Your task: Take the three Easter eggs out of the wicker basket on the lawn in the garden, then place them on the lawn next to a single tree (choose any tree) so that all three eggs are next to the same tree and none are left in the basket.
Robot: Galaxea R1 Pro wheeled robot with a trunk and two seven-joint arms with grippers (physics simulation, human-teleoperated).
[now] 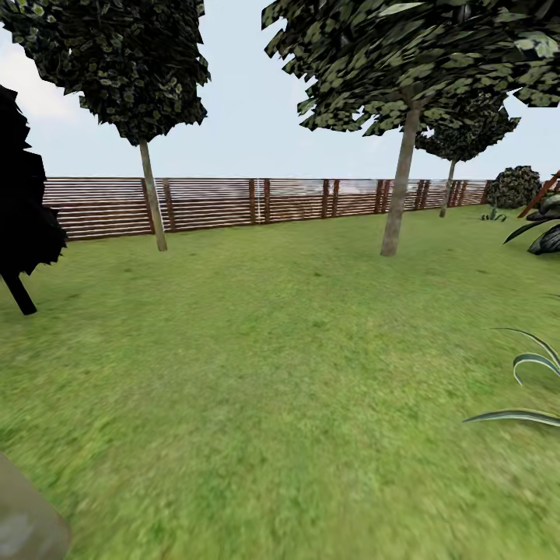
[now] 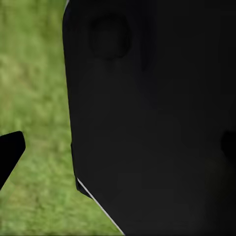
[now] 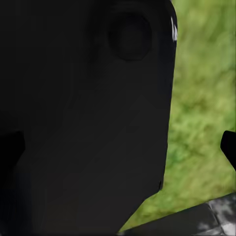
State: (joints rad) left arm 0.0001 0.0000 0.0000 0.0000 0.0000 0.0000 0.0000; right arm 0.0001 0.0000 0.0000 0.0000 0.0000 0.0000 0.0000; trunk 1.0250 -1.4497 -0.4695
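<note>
Ahead of you the lawn (image 1: 272, 373) runs to a slatted wooden fence (image 1: 233, 202), with one grey-trunked tree (image 1: 400, 183) standing right of centre, another tree (image 1: 152, 194) to its left and an all-black tree (image 1: 19, 210) at the left edge. Each wrist camera looks past a large dark body onto grass. You cannot tell how far either pincer is open, though a dark fingertip (image 2: 10, 152) of the left one and a dark fingertip (image 3: 228, 145) of the right one show.

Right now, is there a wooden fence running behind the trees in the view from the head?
Yes, a brown slatted fence stretches across the far edge of the lawn, behind the grey-brown tree trunks.
</note>
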